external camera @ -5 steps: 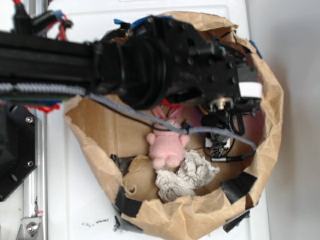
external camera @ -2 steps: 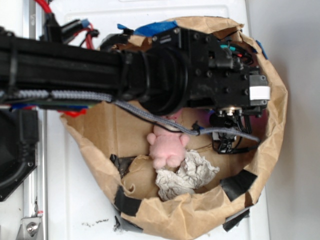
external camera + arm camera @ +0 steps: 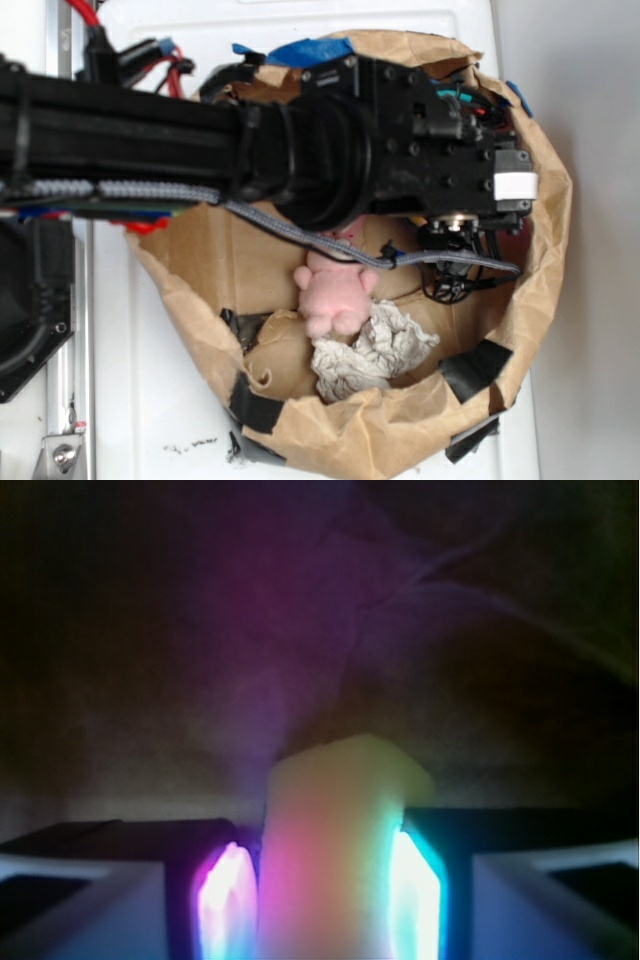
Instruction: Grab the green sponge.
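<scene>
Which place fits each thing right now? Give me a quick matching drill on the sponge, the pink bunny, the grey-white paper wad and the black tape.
Things:
1. green sponge
2. pink bunny toy
3. crumpled grey-white paper
4. black tape patches

Places:
A. stuck on the brown paper wall
B. between the lit pads of the gripper
C. on the bag floor, just below the arm
D. beside the bunny, toward the bag's near rim

Pairs: 1-B, 2-C, 3-D, 4-A
</scene>
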Tool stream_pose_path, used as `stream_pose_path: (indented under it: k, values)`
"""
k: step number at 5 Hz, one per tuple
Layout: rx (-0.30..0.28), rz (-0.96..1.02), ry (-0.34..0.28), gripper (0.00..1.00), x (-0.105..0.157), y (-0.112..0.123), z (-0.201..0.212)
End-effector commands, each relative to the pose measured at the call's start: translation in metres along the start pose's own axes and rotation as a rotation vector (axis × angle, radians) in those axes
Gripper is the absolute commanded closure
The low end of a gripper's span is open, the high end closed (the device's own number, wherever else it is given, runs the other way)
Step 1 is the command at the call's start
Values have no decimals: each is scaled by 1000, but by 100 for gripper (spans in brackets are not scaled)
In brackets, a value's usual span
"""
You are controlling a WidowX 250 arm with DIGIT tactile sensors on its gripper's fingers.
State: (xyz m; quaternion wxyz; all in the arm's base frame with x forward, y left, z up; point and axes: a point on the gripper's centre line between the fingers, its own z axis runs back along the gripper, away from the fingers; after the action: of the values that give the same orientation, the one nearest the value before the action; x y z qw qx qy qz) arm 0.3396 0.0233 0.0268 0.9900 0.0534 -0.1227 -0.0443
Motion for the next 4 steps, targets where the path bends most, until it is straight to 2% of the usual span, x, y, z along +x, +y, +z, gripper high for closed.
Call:
stream_pose_path:
  k: [1, 2, 3, 4]
  values:
    - [2, -32, -29, 100, 5, -10, 14]
    - [-12, -33, -33, 100, 1, -14, 38]
    - [-59, -46, -30, 100, -8, -19, 80]
    - [-44, -6, 12, 100, -17, -11, 120]
